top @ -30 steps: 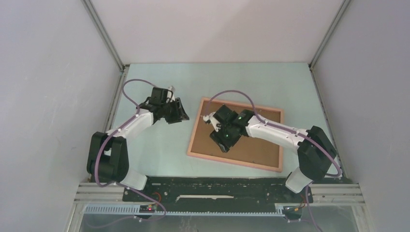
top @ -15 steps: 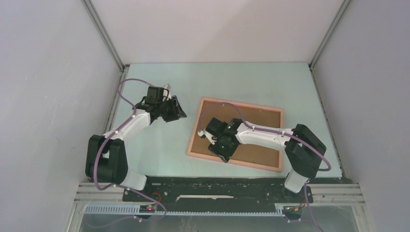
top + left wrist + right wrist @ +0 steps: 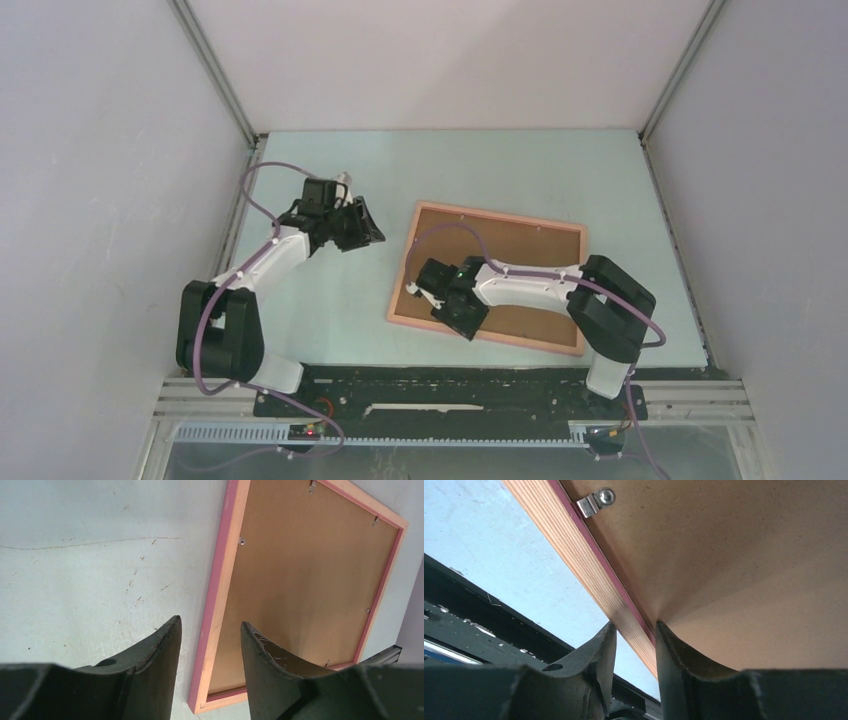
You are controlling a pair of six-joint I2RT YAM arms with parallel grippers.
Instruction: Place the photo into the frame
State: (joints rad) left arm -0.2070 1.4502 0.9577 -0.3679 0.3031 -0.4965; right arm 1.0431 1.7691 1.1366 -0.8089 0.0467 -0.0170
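The right gripper (image 3: 635,630) had moved from mid-backing to the near-left rail of the frame (image 3: 500,216), fingers narrowed astride it, apparently pinching. The frame lay face-down on the bench (image 3: 330,300). The left gripper (image 3: 210,627) hovered beside it, fingers half-wide, empty. The photo was not visible, so the frame probably needed opening first.

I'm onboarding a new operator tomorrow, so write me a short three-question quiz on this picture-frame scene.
1. True or false: the left claw is holding something.
2. Which side of the frame faces up? A) glass front B) brown backing board
3. Fill in: the right claw has one finger on each side of the frame's ____.
Key: 1 false, it is open and empty; 2 B; 3 edge.
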